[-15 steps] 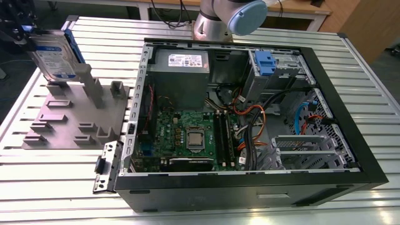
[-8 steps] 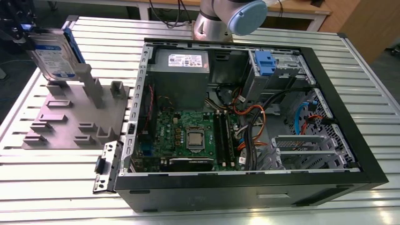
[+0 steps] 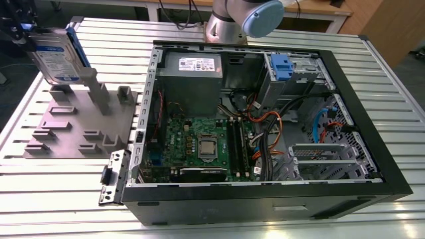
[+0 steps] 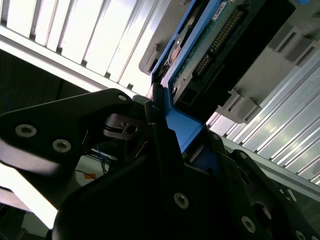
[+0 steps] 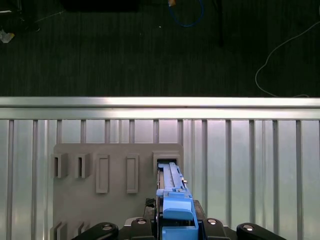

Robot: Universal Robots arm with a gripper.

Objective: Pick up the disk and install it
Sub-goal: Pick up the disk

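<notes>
- One hand (image 4: 182, 134), clenched on the end of the disk (image 4: 207, 42), as we see in the second wrist view.
- We note the disk (image 3: 58, 55) upright, slightly tilted, over the grey fixture plate (image 3: 66, 124) at the exterior view's left.
- Open computer case (image 3: 265, 199) lies beside the plate on the ribbed worktop (image 3: 59, 189).

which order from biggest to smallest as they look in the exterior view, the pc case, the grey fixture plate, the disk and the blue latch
Largest to smallest:
1. pc case
2. grey fixture plate
3. disk
4. blue latch
The gaps are wide, so nearness to the camera hardly matters.
</notes>
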